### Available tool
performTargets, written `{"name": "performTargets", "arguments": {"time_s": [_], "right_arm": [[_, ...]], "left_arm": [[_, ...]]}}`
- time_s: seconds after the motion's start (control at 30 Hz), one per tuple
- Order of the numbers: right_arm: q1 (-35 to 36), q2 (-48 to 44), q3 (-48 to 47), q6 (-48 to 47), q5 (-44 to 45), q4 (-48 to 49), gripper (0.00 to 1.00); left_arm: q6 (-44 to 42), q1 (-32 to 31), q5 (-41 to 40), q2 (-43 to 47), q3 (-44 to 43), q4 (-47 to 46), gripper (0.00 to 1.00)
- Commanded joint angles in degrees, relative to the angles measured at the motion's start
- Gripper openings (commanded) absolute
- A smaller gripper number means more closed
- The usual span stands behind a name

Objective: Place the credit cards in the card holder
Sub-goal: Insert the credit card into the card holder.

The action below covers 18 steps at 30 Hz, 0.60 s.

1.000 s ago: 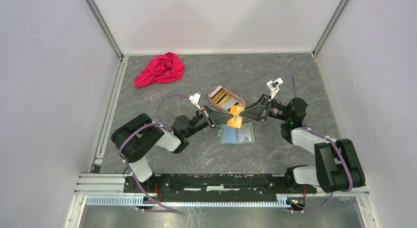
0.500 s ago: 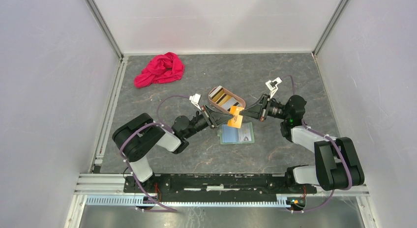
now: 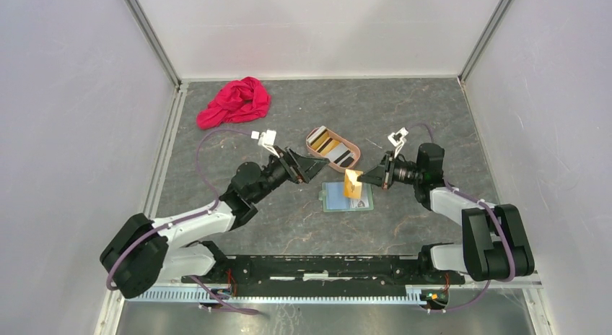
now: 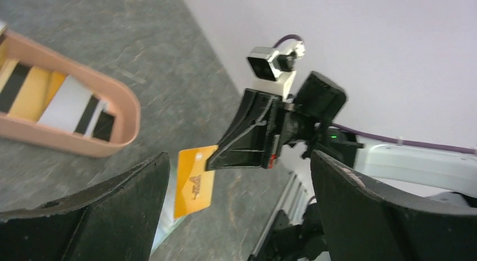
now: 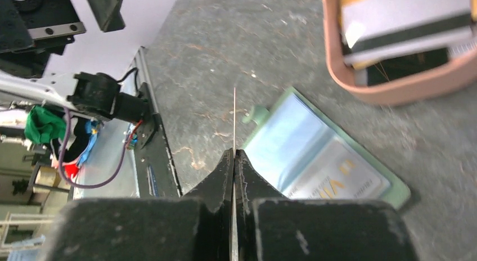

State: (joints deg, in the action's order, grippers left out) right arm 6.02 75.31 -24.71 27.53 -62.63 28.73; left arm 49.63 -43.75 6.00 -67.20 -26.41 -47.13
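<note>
Nearest you, both arms reach forward from their bases over the grey marbled table (image 3: 404, 111). Between them the card holder (image 3: 348, 199) lies open and flat, its light blue inside facing up. A pale printed card (image 5: 343, 179) sits in one of its pockets.

Your right gripper (image 3: 363, 180) is closed tight on an orange card (image 3: 352, 183), pinching one end. The card stands on edge over the middle of the holder. From the right wrist camera it shows only as a thin line. You cannot tell whether it touches the holder.

Your left gripper (image 3: 315, 169) is just beyond and to the left, wide open and holding nothing. Its black fingers (image 4: 90, 216) are spread far apart and point toward the orange card, without touching it.

Just behind the holder sits a pinkish-tan oval tray (image 4: 125, 106). In it lie more cards (image 3: 333, 149), orange, grey and white, some with a dark stripe.

Farthest away, near the back left corner, a crumpled red cloth (image 3: 234, 102) lies well apart from everything else.
</note>
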Motion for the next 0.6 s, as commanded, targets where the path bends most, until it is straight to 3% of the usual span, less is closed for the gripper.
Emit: {"name": "performTargets", "arguments": {"time_s": [0.0,0.2,0.57], "right_arm": [[-0.86,0.45,3.26,-1.55,7.29,-2.45,0.00],[-1.48,3.29,5.75,0.69,9.60,-1.48,0.00],[-3.20,9.14,5.76,5.68,7.89,3.80,0.00]], "left_arm": [[-4.40,-0.02,-2.37,-2.67,1.02,8.24,1.00],[-6.16,-0.32,1.56,-10.65,-3.69,13.77,0.83],[-4.16,-1.66,-1.59,-13.91,-4.21,16.39,0.78]]}}
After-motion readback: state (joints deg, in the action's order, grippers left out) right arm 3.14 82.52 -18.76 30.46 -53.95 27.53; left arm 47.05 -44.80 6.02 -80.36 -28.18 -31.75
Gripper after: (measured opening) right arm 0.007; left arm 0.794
